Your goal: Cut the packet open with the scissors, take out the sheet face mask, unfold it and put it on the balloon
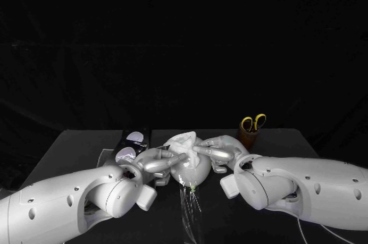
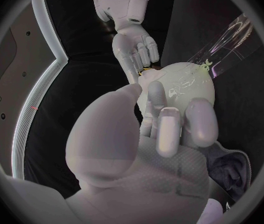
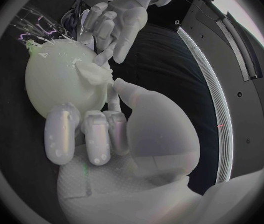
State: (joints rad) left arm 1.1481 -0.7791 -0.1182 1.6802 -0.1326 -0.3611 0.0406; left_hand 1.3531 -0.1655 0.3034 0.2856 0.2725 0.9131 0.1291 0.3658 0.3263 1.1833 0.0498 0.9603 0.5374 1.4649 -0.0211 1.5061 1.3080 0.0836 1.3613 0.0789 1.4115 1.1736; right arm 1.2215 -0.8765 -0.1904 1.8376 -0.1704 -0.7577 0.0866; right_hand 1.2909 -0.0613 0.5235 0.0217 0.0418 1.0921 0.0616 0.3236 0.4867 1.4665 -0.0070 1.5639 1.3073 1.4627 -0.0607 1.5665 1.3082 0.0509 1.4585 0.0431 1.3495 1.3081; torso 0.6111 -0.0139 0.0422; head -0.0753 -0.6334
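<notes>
Two hands cup the balloon (image 1: 190,172) from opposite sides, the left hand (image 1: 159,161) on its left flank and the right hand (image 1: 217,151) on its right, fingers curled against its skin. The balloon's long axis runs away from the robot, knot nearest. The sheet face mask (image 1: 184,140) lies bunched on the balloon's far end, equally near both hands. Whether either hand pinches the mask's edge cannot be told.

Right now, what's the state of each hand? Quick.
Left hand: holding the balloon, fingers curled against its side.
Right hand: holding the same balloon from the opposite side.
</notes>
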